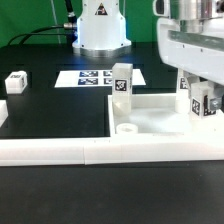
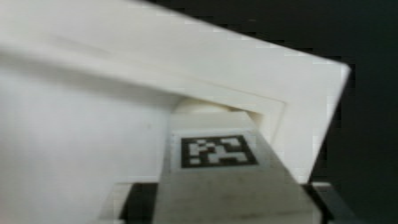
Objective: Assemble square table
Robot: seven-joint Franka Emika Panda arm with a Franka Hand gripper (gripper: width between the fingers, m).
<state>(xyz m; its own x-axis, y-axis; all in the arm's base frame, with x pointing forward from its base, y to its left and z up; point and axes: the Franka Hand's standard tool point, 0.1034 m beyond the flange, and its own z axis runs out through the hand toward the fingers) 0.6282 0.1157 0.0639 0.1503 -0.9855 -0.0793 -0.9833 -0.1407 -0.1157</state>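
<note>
gripper [image 1: 199, 90] [image 2: 221, 208]: clenched on the held leg.
held leg [image 1: 200, 101] [image 2: 217, 150]: upright, at 3 o'clock in the exterior view; its lower end is at a tabletop corner, contact cannot be told.
tabletop [image 1: 150, 112] [image 2: 89, 110]: white square slab with raised rim, flat on the black table [image 1: 40, 112], at 4 o'clock in the exterior view.
second leg [image 1: 122, 80]: upright at the tabletop's 11 o'clock corner.
loose leg [image 1: 17, 82]: at 9 o'clock, well apart from the tabletop.
marker board [image 1: 90, 77]: flat, at 11 o'clock.
border wall [image 1: 55, 152]: long and low, at 7 o'clock, along the tabletop's near edge.
</note>
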